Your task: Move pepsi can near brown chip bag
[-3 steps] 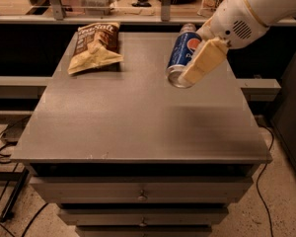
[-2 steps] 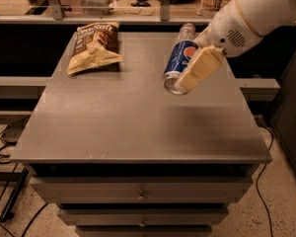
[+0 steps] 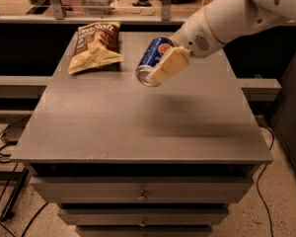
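My gripper [image 3: 160, 63] is shut on the pepsi can [image 3: 152, 59] and holds it tilted in the air above the middle of the grey table [image 3: 138, 117]. The can's silver end points down and towards the camera. One pale finger [image 3: 168, 66] lies across the can's right side. The brown chip bag [image 3: 94, 46] lies flat at the table's back left, to the left of the can with a gap between them. The white arm reaches in from the upper right.
The table top has drawers [image 3: 140, 195] under its front edge. A low shelf rail [image 3: 260, 87] runs behind on both sides. Cables [image 3: 5, 142] lie on the floor at left. A rack with objects stands behind the table.
The gripper has carried the pepsi can to the left, closer to the brown chip bag. The bag has not moved.
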You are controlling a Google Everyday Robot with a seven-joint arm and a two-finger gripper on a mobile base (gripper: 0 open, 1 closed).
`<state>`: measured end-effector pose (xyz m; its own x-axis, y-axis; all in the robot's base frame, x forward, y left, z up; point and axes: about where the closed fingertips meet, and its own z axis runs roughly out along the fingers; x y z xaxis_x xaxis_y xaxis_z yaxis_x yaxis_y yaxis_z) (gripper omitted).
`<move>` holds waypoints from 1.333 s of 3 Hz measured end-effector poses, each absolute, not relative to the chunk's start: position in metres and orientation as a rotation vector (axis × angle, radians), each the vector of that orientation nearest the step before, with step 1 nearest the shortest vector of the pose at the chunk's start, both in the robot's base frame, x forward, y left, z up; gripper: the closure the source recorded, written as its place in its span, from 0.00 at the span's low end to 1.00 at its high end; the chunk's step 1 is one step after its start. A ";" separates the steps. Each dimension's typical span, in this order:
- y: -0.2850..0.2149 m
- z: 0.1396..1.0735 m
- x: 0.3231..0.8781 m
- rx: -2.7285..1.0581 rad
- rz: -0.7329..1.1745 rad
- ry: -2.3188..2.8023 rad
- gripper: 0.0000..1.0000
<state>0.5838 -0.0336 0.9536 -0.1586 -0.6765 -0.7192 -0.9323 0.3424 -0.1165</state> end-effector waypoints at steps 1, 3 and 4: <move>0.001 0.949 0.620 -1.380 0.536 1.823 1.00; 0.064 0.917 0.683 -1.362 0.656 1.729 0.81; 0.076 0.897 0.705 -1.347 0.700 1.724 0.58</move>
<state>0.7046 0.0763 0.8968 -0.0918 -0.5044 -0.8586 -0.9602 0.2733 -0.0579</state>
